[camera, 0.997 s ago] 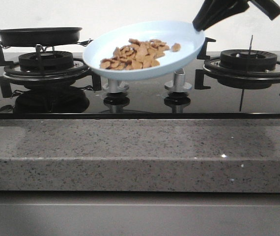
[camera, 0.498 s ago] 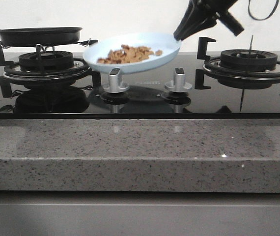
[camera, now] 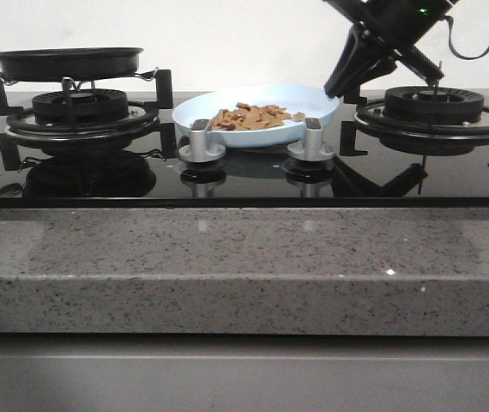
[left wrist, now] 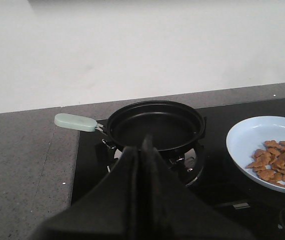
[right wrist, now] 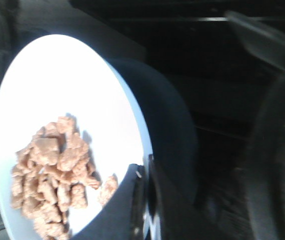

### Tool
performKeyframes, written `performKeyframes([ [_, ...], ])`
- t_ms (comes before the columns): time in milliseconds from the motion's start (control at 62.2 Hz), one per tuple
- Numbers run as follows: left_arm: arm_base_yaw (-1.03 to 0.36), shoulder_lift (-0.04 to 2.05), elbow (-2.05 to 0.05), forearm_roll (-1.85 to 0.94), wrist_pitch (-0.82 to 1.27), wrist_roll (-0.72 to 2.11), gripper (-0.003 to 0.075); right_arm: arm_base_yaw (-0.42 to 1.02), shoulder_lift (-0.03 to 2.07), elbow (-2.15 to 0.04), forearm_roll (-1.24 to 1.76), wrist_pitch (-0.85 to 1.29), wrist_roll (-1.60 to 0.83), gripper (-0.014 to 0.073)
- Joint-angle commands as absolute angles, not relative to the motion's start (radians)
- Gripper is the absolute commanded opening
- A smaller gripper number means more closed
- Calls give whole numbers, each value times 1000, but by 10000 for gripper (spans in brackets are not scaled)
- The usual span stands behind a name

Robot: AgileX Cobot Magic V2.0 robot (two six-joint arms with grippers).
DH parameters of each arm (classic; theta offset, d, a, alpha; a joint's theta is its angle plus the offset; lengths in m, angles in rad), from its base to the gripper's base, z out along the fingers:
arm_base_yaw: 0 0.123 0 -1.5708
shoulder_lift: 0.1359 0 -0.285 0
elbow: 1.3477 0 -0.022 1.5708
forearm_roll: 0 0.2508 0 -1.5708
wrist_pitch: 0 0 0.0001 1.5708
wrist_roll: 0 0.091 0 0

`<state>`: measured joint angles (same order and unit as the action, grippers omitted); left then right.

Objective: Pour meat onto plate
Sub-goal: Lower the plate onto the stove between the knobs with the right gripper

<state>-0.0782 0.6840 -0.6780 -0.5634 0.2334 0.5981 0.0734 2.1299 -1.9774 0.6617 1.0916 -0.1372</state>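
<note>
The pale-blue plate [camera: 195, 110] lies low and level over the black hob, just behind the two knobs; I cannot tell if it touches the glass. The meat [camera: 255, 118] is heaped on it. My right gripper [camera: 335, 88] is shut on the plate's right rim. In the right wrist view the fingers pinch the rim of the plate [right wrist: 57, 85] beside the meat [right wrist: 50, 170], at the gripper [right wrist: 145, 172]. My left gripper [left wrist: 143, 145] is shut and empty, held in front of the empty black frying pan [left wrist: 155, 125]. The plate [left wrist: 247, 140] and meat [left wrist: 278, 161] show there too.
The black frying pan [camera: 64, 62] with its pale handle [left wrist: 75, 122] sits on the left burner [camera: 81, 107]. The right burner [camera: 433, 105] lies under my right arm. Two silver knobs [camera: 201, 142] [camera: 310, 142] stand before the plate. A granite counter edge [camera: 244, 266] runs along the front.
The right gripper has brought the plate down and to the right, from raised and tilted to low and level behind the knobs. The meat stayed on it.
</note>
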Motion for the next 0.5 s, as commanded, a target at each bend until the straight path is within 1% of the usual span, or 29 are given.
performKeyframes([
  [0,-87,681,-705,-579,161,589,-20,68,2065,-2012,682,1088,-141,-46],
  [241,-87,681,-705,-579,161,589,-20,68,2065,-2012,681,1097,-141,-44],
  [289,-87,681,-705,-579,161,589,-20,68,2065,-2012,681,1099,-141,-29],
  [370,-87,681,-705,-579,161,589,-20,68,2065,-2012,679,1101,-141,41],
  [482,-87,681,-705,-579,161,589,-20,68,2065,-2012,679,1103,-141,192],
])
